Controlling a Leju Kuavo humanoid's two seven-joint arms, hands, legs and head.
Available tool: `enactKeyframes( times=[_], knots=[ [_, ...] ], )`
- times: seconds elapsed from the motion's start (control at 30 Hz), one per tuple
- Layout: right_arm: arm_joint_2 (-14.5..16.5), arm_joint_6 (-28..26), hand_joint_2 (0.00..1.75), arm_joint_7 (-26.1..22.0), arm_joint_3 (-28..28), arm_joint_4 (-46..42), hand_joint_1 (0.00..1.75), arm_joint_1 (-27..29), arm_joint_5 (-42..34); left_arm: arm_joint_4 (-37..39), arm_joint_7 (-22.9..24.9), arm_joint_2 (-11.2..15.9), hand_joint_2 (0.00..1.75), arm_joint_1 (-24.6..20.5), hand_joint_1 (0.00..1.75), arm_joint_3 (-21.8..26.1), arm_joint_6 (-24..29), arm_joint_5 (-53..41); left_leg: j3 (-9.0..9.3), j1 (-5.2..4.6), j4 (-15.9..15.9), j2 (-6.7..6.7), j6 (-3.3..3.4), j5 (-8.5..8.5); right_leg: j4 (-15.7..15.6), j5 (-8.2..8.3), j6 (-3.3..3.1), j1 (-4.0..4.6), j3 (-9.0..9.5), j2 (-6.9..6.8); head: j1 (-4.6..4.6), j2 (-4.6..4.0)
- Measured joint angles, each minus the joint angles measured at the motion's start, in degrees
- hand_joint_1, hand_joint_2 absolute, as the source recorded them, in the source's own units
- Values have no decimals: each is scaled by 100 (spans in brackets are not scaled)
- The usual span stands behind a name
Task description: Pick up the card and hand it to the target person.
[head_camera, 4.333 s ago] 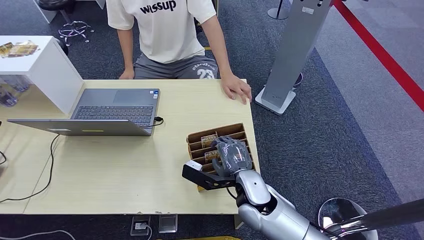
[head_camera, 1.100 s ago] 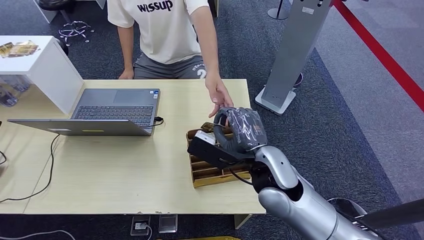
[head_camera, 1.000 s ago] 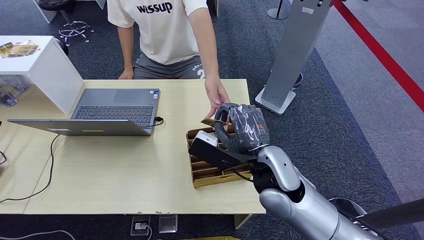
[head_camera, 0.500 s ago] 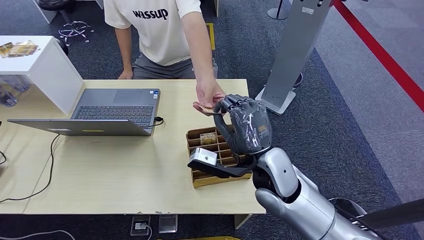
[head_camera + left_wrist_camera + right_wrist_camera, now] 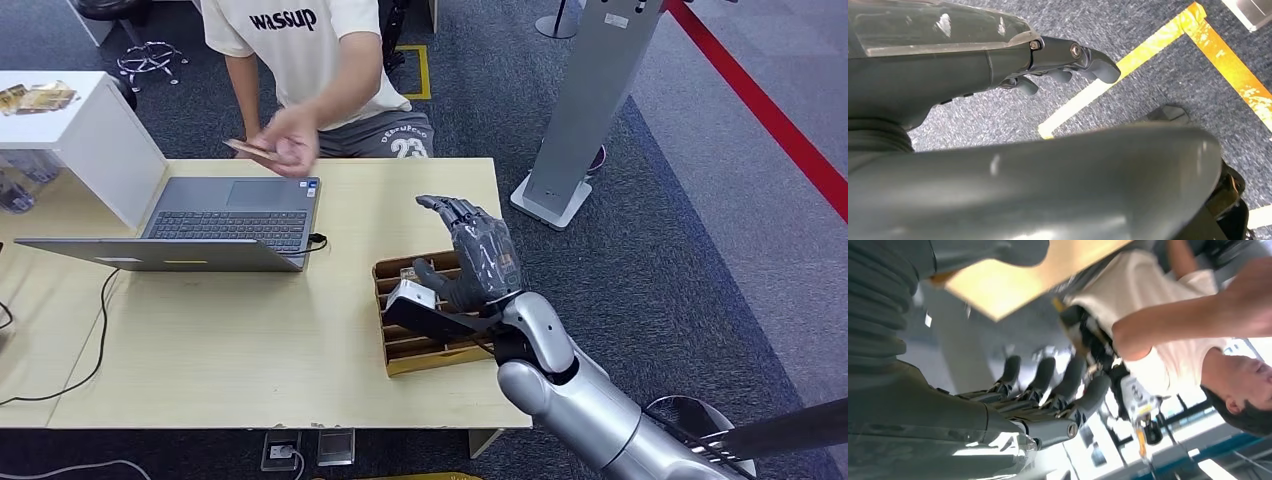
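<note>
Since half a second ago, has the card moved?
Yes. The card left the right hand and now sits in the person's hand, above the laptop.

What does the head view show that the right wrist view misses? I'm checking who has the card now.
Head view alone: the card in the person's hand above the laptop, and the slotted card holder on the table. Right wrist view alone: the fingers from close behind, spread and holding nothing. Both show the right hand, the person's pale shirt and the tabletop.
</note>
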Motion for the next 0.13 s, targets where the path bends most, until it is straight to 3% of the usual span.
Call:
enactKeyframes(
  times=[0.13],
  knots=[
    [70,-19,175,-532,-145,17,0,196,-1580,0,27,0,0,13,0,11,113,6,0,0,0,0,0,0,0,0,0,0,0,0,-2,0]
  ],
)
